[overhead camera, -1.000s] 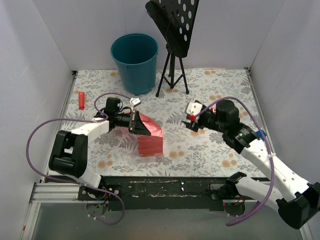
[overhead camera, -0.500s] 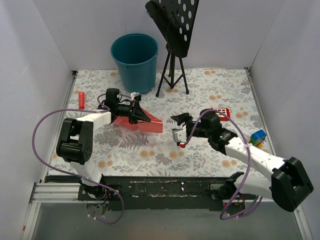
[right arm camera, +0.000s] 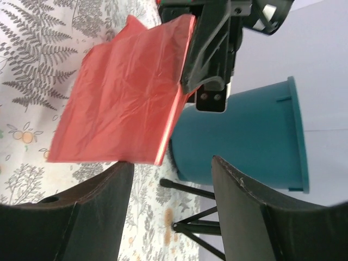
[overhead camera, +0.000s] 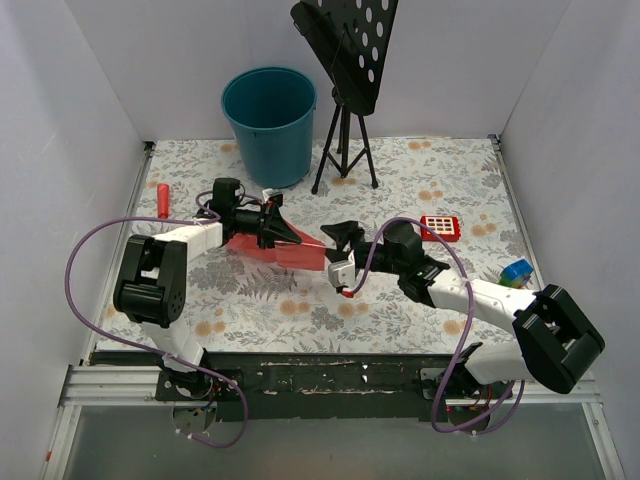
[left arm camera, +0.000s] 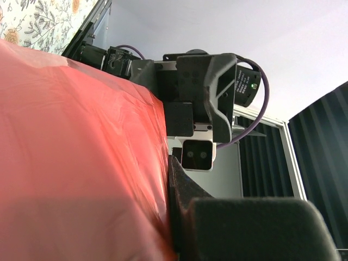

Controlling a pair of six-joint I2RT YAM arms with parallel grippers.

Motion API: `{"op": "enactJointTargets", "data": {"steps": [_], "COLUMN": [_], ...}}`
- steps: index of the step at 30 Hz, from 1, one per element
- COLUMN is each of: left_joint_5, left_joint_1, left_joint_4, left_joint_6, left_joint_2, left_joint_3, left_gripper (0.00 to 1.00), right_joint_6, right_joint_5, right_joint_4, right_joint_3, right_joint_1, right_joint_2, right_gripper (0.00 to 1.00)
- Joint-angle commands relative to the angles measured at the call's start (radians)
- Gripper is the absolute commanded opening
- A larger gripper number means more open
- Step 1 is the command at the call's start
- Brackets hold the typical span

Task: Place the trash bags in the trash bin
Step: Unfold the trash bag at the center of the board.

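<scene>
The thin, crinkly, translucent red plastic film bag [overhead camera: 290, 250] hangs just above the floral tablecloth [overhead camera: 420, 180], left of the table's middle and well short of the bin. It is spread as one flat, creased sheet, seen broadside from the right wrist [right arm camera: 122, 103]. One end is pinched in the left gripper [overhead camera: 272, 229], whose fingers are closed on the film. In the left wrist view the red sheet [left arm camera: 70, 163] lies against a dark foam finger pad [left arm camera: 244, 228]. The opposite finger is hidden behind the plastic, so the clamp is read mainly from the other two views.

The right gripper [overhead camera: 333, 245] faces the bag's free end from the right. Its two dark fingers [right arm camera: 81, 217] are spread wide apart and hold nothing. The lower edge of the sheet sits just beyond their tips. Whether its corner brushes a finger is hard to tell from above.

The round teal-blue plastic bucket [overhead camera: 270, 140] stands upright at the back of the table, behind the left gripper and apart from the bag. It also shows behind the sheet in the right wrist view [right arm camera: 255, 141].

Just right of the bucket stands a black perforated music stand [overhead camera: 345, 45] on a tripod. A small red cylinder [overhead camera: 162, 200] lies near the left wall. A red square toy with white buttons [overhead camera: 440, 227] lies behind the right arm. A small blue, green and yellow block [overhead camera: 517, 272] sits near the right edge.
</scene>
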Motion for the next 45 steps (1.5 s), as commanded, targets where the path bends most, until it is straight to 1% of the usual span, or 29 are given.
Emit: {"op": "enactJointTargets", "data": {"steps": [1,4,7,11,19,23,27,29,31,34,36,37,38,39,41,42,44,45], "left_joint_5": [0.105,0.105,0.103,0.108,0.117,0.120,0.125,0.127,0.130,0.130,0.119,0.108,0.093,0.085,0.068,0.058,0.022,0.001], "left_joint_1": [-0.001,-0.001,-0.001,-0.001,-0.001,-0.001,-0.001,-0.001,-0.001,-0.001,0.004,0.011,0.020,0.031,0.059,0.074,0.119,0.140], "left_joint_4": [-0.008,-0.003,0.003,0.003,-0.008,-0.020,-0.028,-0.029,-0.031,-0.029,-0.031,-0.029,-0.029,-0.028,-0.006,-0.003,-0.026,-0.070], "left_joint_6": [-0.025,-0.034,-0.042,-0.051,-0.061,-0.059,-0.059,-0.059,-0.059,-0.059,-0.057,-0.053,-0.045,-0.038,-0.015,-0.001,0.071,0.117], "left_joint_2": [0.003,0.017,0.032,0.040,0.029,0.024,0.017,0.012,0.009,0.004,0.000,-0.003,-0.006,-0.009,-0.009,-0.009,-0.014,-0.014], "left_joint_3": [0.037,0.052,0.065,0.074,0.062,0.060,0.053,0.048,0.045,0.037,0.036,0.033,0.033,0.031,0.028,0.033,0.039,0.043], "left_gripper": [0.00,0.00,0.00,0.00,0.00,0.00,0.00,0.00,0.00,0.00,0.00,0.11,0.17,0.18,0.27,0.30,0.42,0.46], "right_joint_6": [-0.056,-0.097,-0.149,-0.173,-0.237,-0.303,-0.375,-0.390,-0.384,-0.360,-0.326,-0.288,-0.242,-0.169,-0.006,0.089,0.285,0.344], "right_joint_5": [-0.037,-0.106,-0.176,-0.209,-0.212,-0.222,-0.229,-0.221,-0.207,-0.181,-0.175,-0.179,-0.181,-0.178,-0.158,-0.146,-0.103,-0.095], "right_joint_4": [0.102,0.069,-0.009,-0.037,0.036,0.058,0.067,0.091,0.124,0.112,0.058,0.015,-0.026,-0.061,-0.164,-0.207,-0.253,-0.295], "right_joint_3": [0.043,0.038,0.040,0.046,0.042,0.051,0.055,0.054,0.061,0.106,0.149,0.179,0.210,0.238,0.319,0.360,0.425,0.452], "right_joint_1": [0.019,0.030,0.036,0.044,0.051,0.054,0.056,0.056,0.058,0.062,0.064,0.064,0.062,0.062,0.062,0.062,0.061,0.059], "right_joint_2": [-0.005,-0.018,-0.035,-0.032,0.026,0.060,0.083,0.089,0.096,0.100,0.083,0.068,0.054,0.040,0.024,0.020,0.020,0.024], "right_gripper": [0.66,0.66,0.66,0.66,0.62,0.56,0.41,0.36,0.23,0.01,0.01,0.01,0.01,0.01,0.01,0.01,0.01,0.01]}}
